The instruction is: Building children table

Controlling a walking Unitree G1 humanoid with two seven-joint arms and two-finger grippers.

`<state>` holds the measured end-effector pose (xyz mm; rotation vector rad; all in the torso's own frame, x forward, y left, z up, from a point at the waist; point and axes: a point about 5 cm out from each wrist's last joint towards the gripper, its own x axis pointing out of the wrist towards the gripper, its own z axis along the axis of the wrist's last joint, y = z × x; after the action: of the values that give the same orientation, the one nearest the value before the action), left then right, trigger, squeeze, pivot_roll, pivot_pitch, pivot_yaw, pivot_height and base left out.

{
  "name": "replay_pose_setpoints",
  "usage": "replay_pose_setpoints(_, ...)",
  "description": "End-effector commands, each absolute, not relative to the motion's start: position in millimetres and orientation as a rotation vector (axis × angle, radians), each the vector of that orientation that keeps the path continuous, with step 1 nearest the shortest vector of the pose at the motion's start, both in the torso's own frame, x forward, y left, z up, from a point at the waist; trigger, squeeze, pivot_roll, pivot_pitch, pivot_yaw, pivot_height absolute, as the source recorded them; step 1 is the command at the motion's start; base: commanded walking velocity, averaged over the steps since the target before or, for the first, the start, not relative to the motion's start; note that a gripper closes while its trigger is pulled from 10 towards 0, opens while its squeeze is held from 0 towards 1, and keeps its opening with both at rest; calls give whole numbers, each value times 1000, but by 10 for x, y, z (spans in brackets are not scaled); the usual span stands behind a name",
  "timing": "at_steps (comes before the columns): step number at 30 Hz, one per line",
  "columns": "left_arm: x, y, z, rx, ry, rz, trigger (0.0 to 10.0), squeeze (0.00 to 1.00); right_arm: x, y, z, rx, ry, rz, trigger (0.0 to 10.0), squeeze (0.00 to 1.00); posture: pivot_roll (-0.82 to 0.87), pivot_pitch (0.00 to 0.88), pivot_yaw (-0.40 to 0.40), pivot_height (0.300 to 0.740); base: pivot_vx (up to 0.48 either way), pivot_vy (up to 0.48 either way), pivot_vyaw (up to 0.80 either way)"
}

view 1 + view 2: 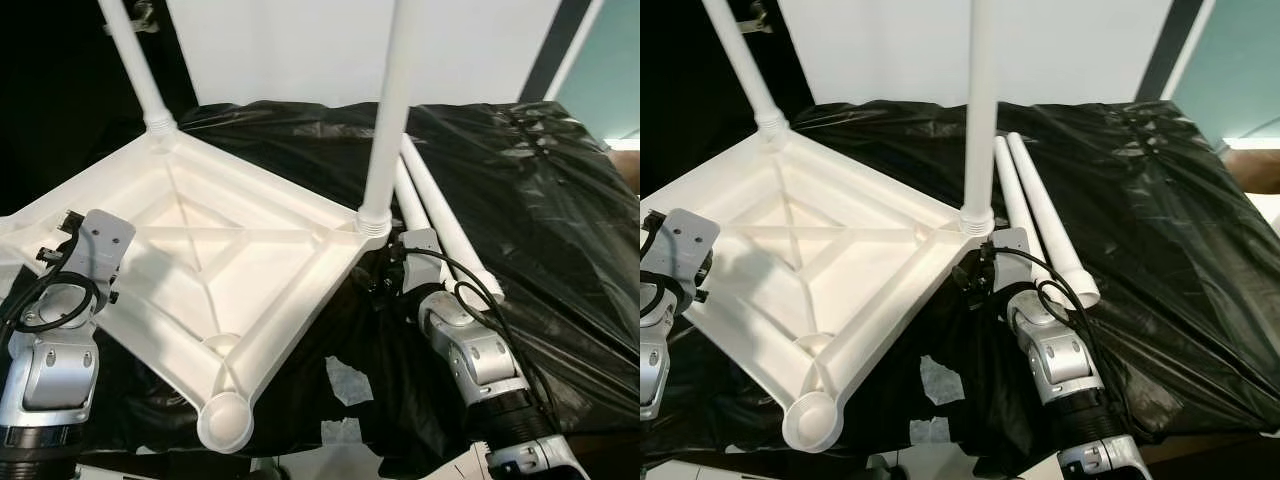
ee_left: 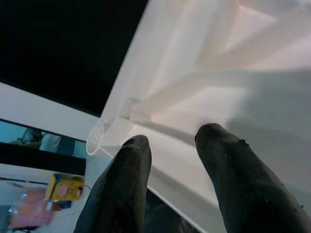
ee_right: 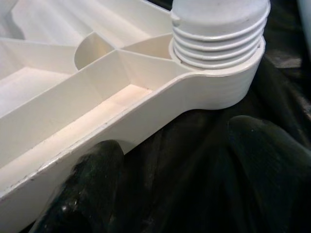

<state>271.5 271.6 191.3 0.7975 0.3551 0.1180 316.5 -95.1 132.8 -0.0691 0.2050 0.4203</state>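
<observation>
On the work surface: a crinkled black plastic sheet (image 1: 540,200) covers everything, with a few white paper scraps (image 1: 346,380) lying on it near the front edge.
Tabletop: the white moulded plastic children's tabletop (image 1: 215,265) lies upside down on the sheet, its ribbed underside facing up, one corner pointing toward the robot.
Fitted legs: one white plastic tube leg (image 1: 390,110) stands upright in the right corner socket, its ribbed collar seated there; a second upright white leg (image 1: 135,65) stands in the far corner socket.
Open socket: the round empty corner socket (image 1: 226,420) nearest the robot holds nothing.
Loose legs: two spare white tube legs (image 1: 1040,215) lie side by side on the sheet, just beside the right corner and right next to the right arm.
Surroundings: a white wall panel (image 1: 330,45) rises behind; dark space to the left; in the left wrist view a yellow box (image 2: 64,188) on a pale floor, too blurred to identify.
Left gripper (image 2: 187,179): its black fingers (image 2: 127,189) are spread apart at the tabletop's left edge, gripping nothing; whether a tip touches the plastic is hard to tell.
Right gripper (image 3: 177,179): fingers parted, low against the black sheet just below the rim beside the collared corner, holding nothing.
</observation>
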Motion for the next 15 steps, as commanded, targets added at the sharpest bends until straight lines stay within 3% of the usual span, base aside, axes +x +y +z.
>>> replay_pose_setpoints(1,2682,2612,1852,837,381,22,10000,0,3178,-896,1304,-64,237,467,10000,0,154,87,-5,740,0,0,0)
replay_pose_setpoints(4,2660,2546,1803,860,399,-51,10000,0,3200,-893,1302,-66,246,475,10000,0,157,84,-7,740,0,0,0)
replay_pose_setpoints(11,2442,2230,1606,867,518,-405,10000,0,3361,-921,1335,-101,269,506,10000,0,157,72,-9,740,0,0,0)
replay_pose_setpoints(15,2404,2175,1597,846,526,-458,10000,0,3397,-933,1337,-107,273,508,10000,0,158,68,-9,740,0,0,0)
